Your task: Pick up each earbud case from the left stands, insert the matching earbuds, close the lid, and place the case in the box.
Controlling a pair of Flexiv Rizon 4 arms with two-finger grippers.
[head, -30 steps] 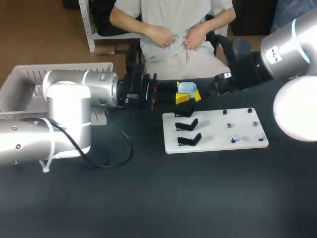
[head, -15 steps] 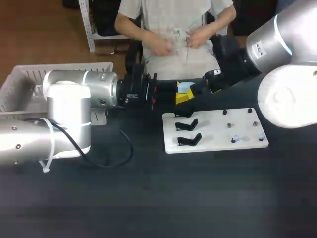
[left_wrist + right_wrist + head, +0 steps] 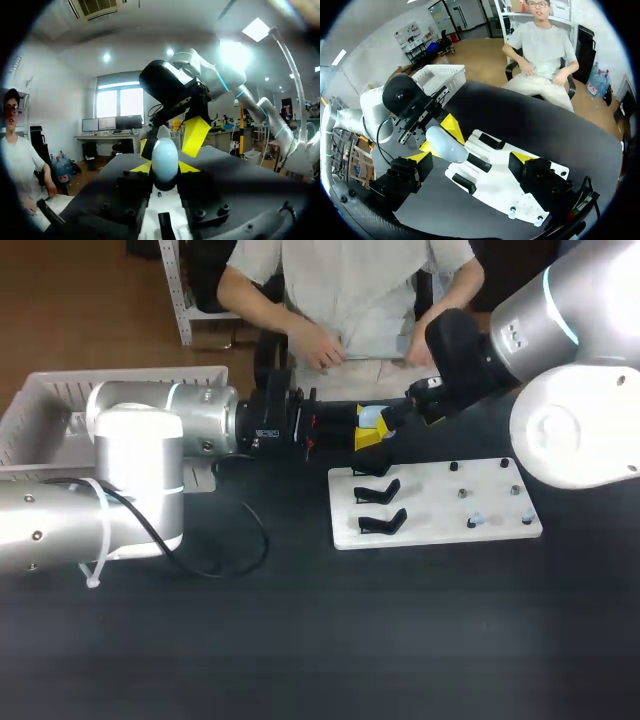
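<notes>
1. Earbud case (image 3: pixel 372 418), pale blue and rounded, is held above the counter (image 3: pixel 300 640), just behind the white board (image 3: pixel 440 530).
2. Left pincer (image 3: pixel 164 170) is clamped on the case, with a yellow tip on each side of it.
3. Right pincer (image 3: pixel 470 158) is spread wide, and neither tip presses the case. In the left wrist view one of its yellow fingers (image 3: pixel 195 135) stands just beside the case.
4. Three black stands (image 3: pixel 379 491) sit in a column on the board's left part. Small pegs and pale earbuds (image 3: pixel 475 522) sit on its right part.
5. White box (image 3: pixel 45 405) sits at the counter's far left, behind the left arm.
</notes>
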